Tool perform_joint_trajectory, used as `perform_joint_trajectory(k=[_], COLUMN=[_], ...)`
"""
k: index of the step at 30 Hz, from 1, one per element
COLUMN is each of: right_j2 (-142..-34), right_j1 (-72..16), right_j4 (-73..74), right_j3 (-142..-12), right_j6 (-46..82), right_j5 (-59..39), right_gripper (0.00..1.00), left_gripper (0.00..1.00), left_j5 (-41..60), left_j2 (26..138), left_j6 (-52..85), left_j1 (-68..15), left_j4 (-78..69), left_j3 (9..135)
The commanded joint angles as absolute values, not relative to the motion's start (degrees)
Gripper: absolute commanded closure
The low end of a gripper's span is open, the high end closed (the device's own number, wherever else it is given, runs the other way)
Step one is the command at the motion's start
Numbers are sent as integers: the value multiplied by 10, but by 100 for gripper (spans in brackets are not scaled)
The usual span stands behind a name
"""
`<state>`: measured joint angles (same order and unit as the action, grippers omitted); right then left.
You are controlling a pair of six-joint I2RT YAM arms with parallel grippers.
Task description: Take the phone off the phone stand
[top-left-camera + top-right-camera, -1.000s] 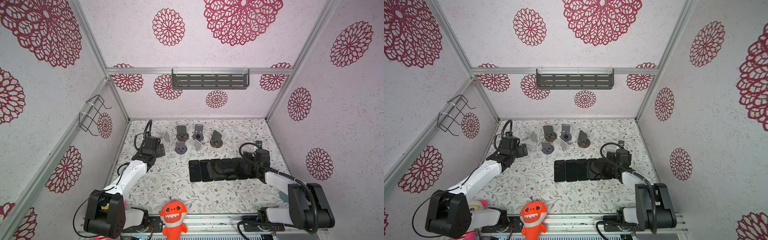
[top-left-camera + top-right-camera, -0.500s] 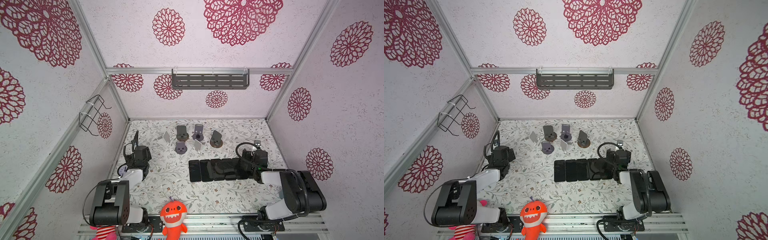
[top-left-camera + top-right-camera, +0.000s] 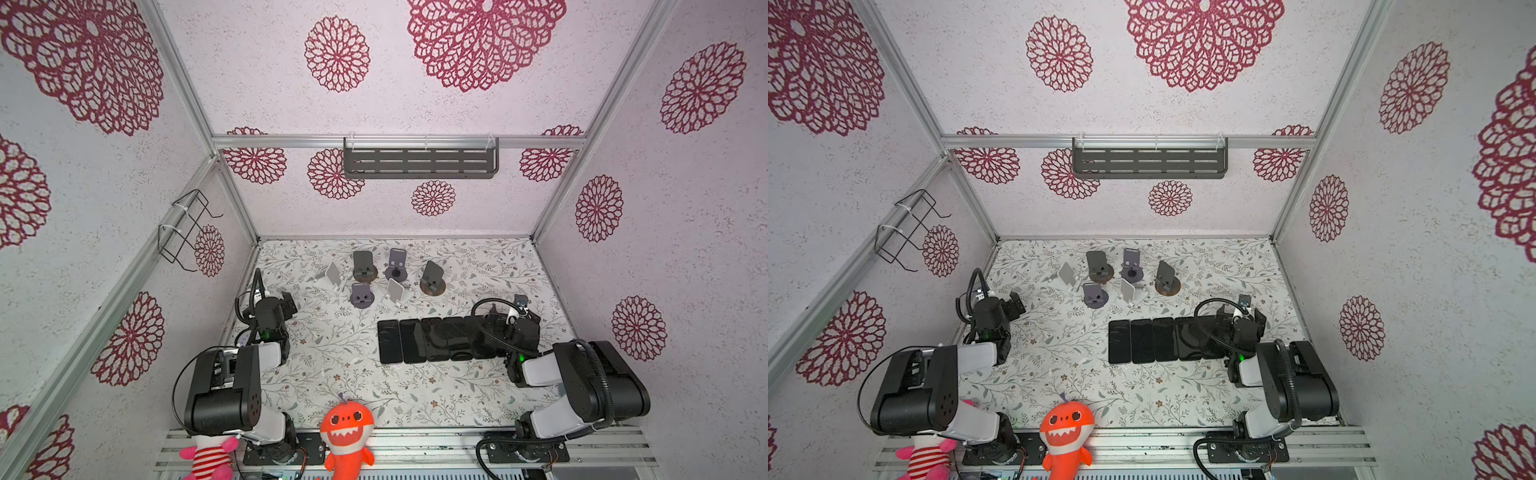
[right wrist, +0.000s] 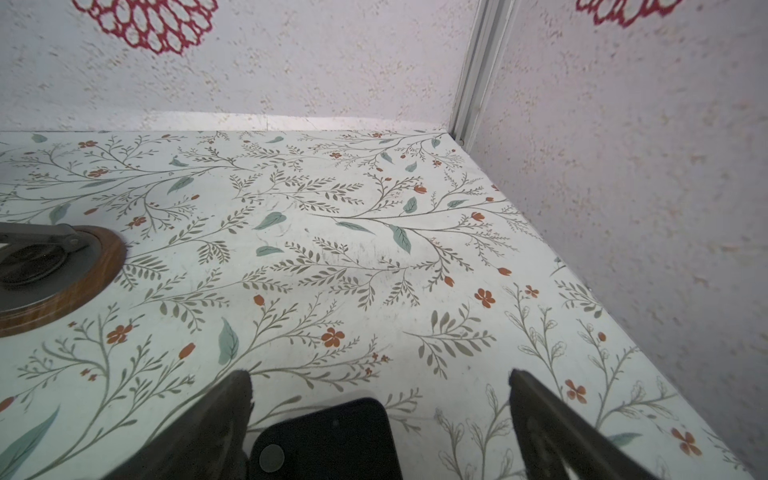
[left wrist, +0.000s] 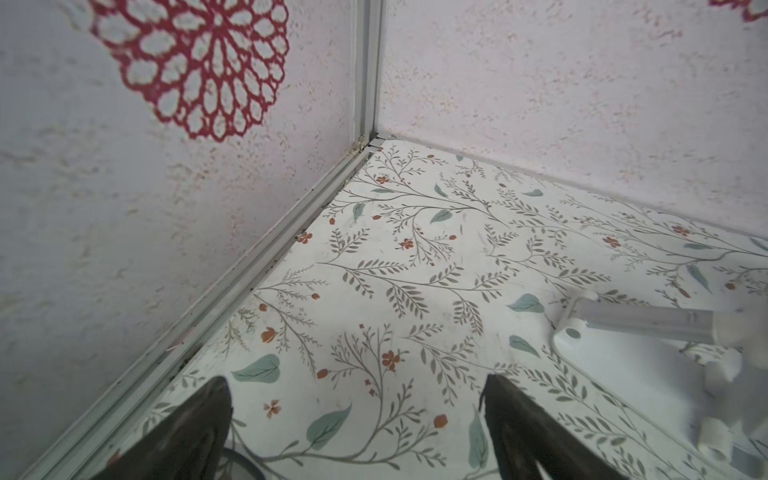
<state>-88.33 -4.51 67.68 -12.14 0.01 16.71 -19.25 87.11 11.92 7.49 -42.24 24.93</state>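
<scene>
Several black phones lie flat side by side on the floral table in both top views. Behind them several small phone stands stand in a cluster, and none of them holds a phone. My left gripper is open over bare table near the left wall. My right gripper is open above the right end of the row. The corner of a black phone lies on the table under its spread fingers, untouched.
A white stand is close to the left gripper, and a stand with a wooden round base is near the right one. The side walls are close to both arms. Plush toys sit at the front rail.
The right gripper has hardly moved; the left gripper has drawn away from the stands to the left wall. Both grippers stay open, and the phones have not moved.
</scene>
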Motion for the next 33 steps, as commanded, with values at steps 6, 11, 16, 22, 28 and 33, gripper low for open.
perform_joint_trajectory(k=[6, 11, 16, 22, 28, 33], right_j2=[-881, -880, -881, -881, -883, -883], right_j1=[-31, -31, -32, -32, -32, -28], right_j4=[694, 697, 699, 698, 694, 686], right_j3=[-143, -142, -142, -142, -145, -149], right_j6=[16, 15, 13, 14, 14, 18], right_j5=[176, 177, 180, 179, 179, 172], right_gripper=[1, 1, 1, 1, 1, 1], left_gripper=[3, 3, 3, 3, 3, 3], left_j5=[-185, -185, -185, -185, -185, -185], left_j2=[891, 890, 889, 889, 890, 889], left_j6=[88, 87, 87, 87, 87, 87], left_j1=[59, 59, 59, 59, 59, 58], left_j4=[-506, -507, -508, -507, -508, -507], left_j3=[242, 240, 240, 239, 240, 239])
